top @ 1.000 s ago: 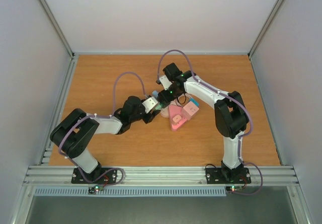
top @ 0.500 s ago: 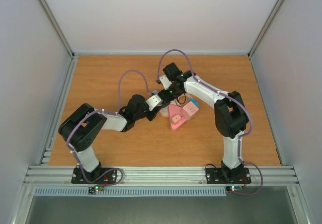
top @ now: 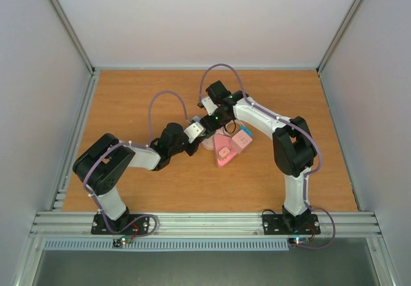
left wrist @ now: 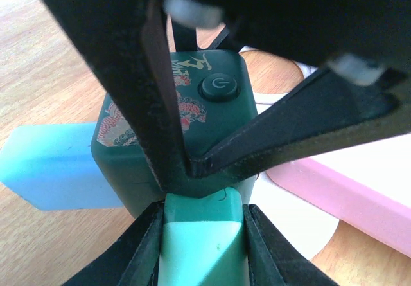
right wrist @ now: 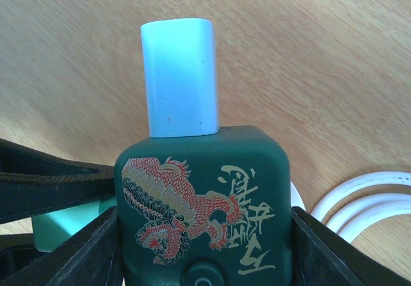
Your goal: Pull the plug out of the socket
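The socket (right wrist: 202, 189) is a dark green cube with a red dragon print and a power button. My right gripper (right wrist: 203, 225) is shut on its two sides. A light blue plug (right wrist: 180, 77) sticks out of its far face. A mint green plug (left wrist: 202, 228) sits against the socket's (left wrist: 192, 122) near side, and my left gripper (left wrist: 202, 218) is shut on this plug. In the top view both grippers, left (top: 198, 130) and right (top: 212, 123), meet at mid-table and hide the socket.
A pink block (top: 224, 151) and a second pink piece (top: 241, 140) lie just right of the grippers. A pink slab (left wrist: 350, 183) and a white cable coil (right wrist: 366, 199) lie beside the socket. The light blue plug also shows in the left wrist view (left wrist: 51, 164).
My left arm has reached further right and its gripper has come in against the socket. The right arm and the socket have barely moved.
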